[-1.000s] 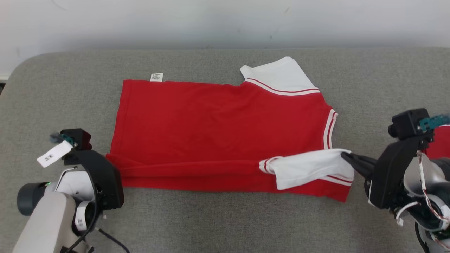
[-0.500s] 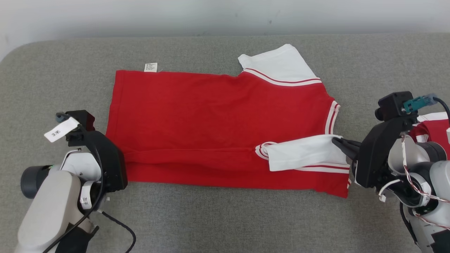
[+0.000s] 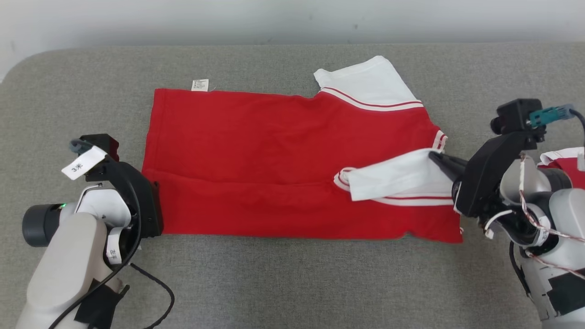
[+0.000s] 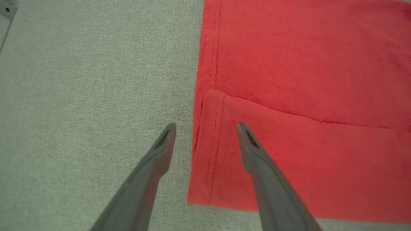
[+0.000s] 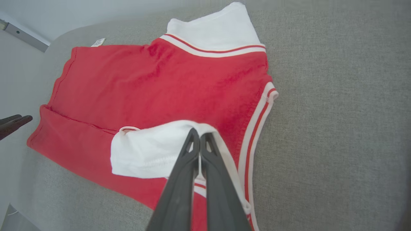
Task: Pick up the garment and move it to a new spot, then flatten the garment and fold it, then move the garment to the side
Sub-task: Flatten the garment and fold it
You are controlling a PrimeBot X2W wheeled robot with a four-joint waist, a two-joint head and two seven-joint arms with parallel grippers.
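The garment [image 3: 283, 137], a red shirt with white sleeves, lies spread on the grey table [image 3: 292, 283], its near edge folded up over the body. My right gripper [image 3: 433, 157] is shut on the near white sleeve [image 3: 393, 176], holding it just over the red cloth; the right wrist view shows the gripper [image 5: 199, 133] pinching the sleeve [image 5: 144, 154]. My left gripper [image 4: 206, 126] stands open over the folded hem corner of the garment [image 4: 289, 96], one finger over cloth, the other over bare table, gripping nothing.
A white label [image 3: 200, 85] sticks out at the garment's far left corner. Another red and white cloth [image 3: 569, 167] shows behind my right arm. A pale wall [image 3: 292, 18] runs behind the table. A black cable [image 3: 160, 292] trails under my left arm.
My left gripper has opened and let go of the hem. The near edge now lies folded farther up over the body. My right gripper has carried the sleeve farther from me.
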